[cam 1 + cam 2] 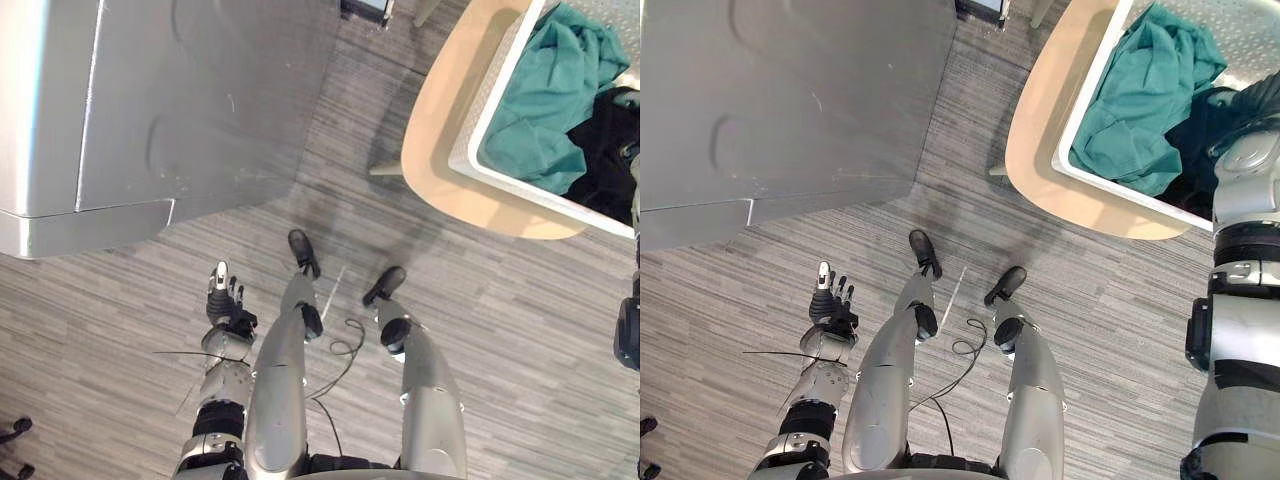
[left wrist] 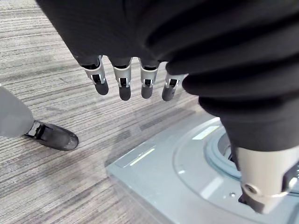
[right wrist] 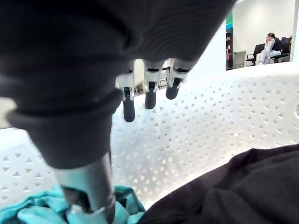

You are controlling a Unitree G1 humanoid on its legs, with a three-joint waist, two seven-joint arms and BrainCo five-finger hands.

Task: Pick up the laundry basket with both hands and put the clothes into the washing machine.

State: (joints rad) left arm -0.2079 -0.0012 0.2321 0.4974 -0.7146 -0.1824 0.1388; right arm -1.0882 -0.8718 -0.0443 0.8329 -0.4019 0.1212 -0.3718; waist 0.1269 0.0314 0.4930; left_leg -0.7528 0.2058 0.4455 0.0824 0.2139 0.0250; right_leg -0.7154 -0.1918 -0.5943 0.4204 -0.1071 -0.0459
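Note:
A white perforated laundry basket (image 1: 520, 185) stands on a round wooden table (image 1: 445, 150) at the upper right. It holds a teal garment (image 1: 550, 95) and a black garment (image 1: 605, 150). The grey washing machine (image 1: 180, 100) takes up the upper left, and its round door ring shows in the left wrist view (image 2: 205, 158). My left hand (image 1: 222, 290) hangs low by my left side, fingers (image 2: 124, 86) straight, holding nothing. My right hand (image 3: 93, 70) is inside the basket above the black garment (image 3: 233, 186), fingers (image 3: 148, 95) straight and off the basket's wall (image 3: 210, 121).
Grey striped floor (image 1: 500, 300) lies between the washing machine and the table. A table leg (image 1: 385, 168) shows under the tabletop. Chair castors (image 1: 15, 430) sit at the lower left. A seated person (image 3: 271, 46) is far off in the right wrist view.

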